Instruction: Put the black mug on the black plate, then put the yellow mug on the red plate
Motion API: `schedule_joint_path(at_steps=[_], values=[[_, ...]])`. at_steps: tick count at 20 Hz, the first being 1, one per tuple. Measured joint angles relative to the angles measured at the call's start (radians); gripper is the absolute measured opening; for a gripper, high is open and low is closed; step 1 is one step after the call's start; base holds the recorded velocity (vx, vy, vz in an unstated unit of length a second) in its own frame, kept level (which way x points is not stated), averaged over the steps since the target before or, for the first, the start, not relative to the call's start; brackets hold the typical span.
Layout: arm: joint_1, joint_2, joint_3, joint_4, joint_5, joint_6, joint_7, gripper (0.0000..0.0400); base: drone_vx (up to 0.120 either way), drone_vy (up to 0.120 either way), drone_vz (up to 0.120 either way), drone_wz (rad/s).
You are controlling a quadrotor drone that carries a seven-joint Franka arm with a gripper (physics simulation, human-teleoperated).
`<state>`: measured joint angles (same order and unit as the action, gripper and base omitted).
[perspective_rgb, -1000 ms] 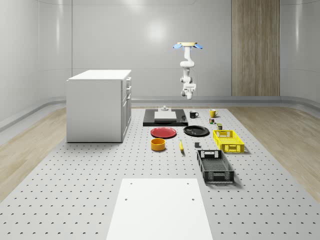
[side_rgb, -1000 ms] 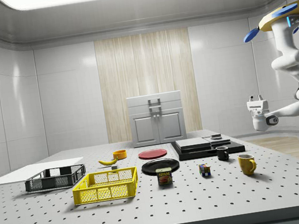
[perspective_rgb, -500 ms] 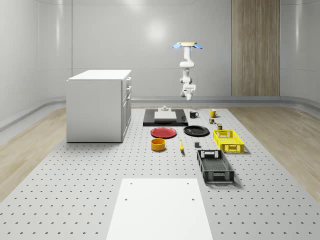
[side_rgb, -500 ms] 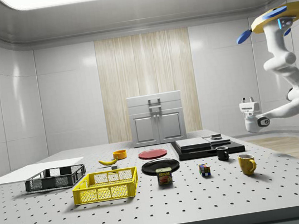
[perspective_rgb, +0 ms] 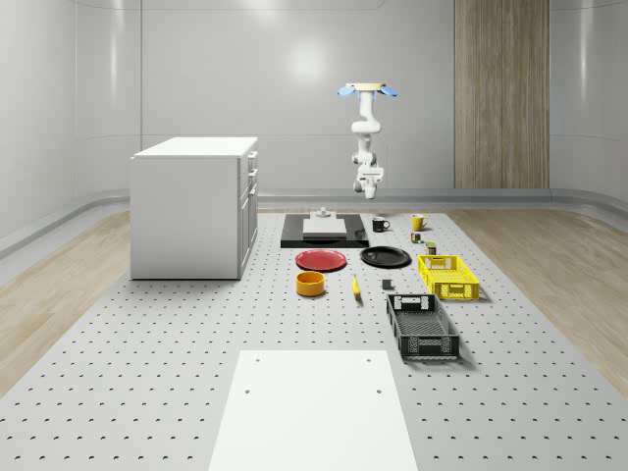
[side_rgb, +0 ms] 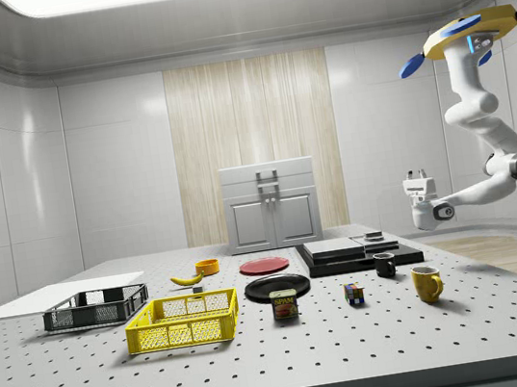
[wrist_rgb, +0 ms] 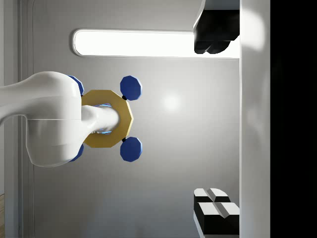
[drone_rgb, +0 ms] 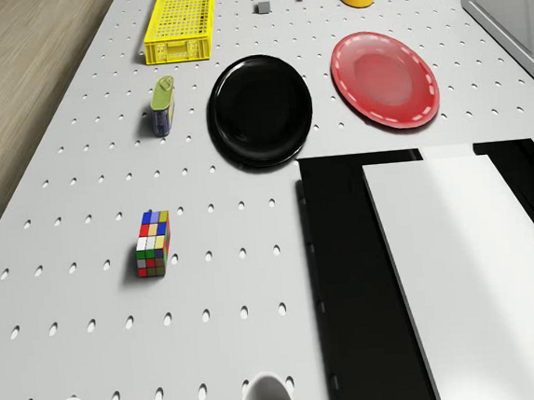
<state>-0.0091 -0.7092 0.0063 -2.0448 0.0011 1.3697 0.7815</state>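
Jaws (side_rgb: 416, 173) nearer black mug (side_rgb: 385, 265).

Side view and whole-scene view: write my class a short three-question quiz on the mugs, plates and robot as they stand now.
1. True or false: the black mug rests on the black plate.
2. What stands nearer the yellow mug: A) the puzzle cube, B) the orange bowl?
3. Fill in: the drone hovers with the gripper raised in the air, holding ____.

Key: 1 false, it rests on the table; 2 A; 3 nothing.
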Motion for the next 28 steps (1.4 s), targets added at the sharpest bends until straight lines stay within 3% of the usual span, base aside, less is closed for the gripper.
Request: schedule_joint_path(at_steps=[19, 28], values=[[-0.012, -0.01, 0.038, -0.011, -0.053, 0.015, 0.006, 0.04, 0.116, 0.0, 0.0, 0.0], [-0.055, -0.021, 0.176, -0.038, -0.247, 0.025, 0.032, 0.04, 0.111, 0.0, 0.0, 0.0]])
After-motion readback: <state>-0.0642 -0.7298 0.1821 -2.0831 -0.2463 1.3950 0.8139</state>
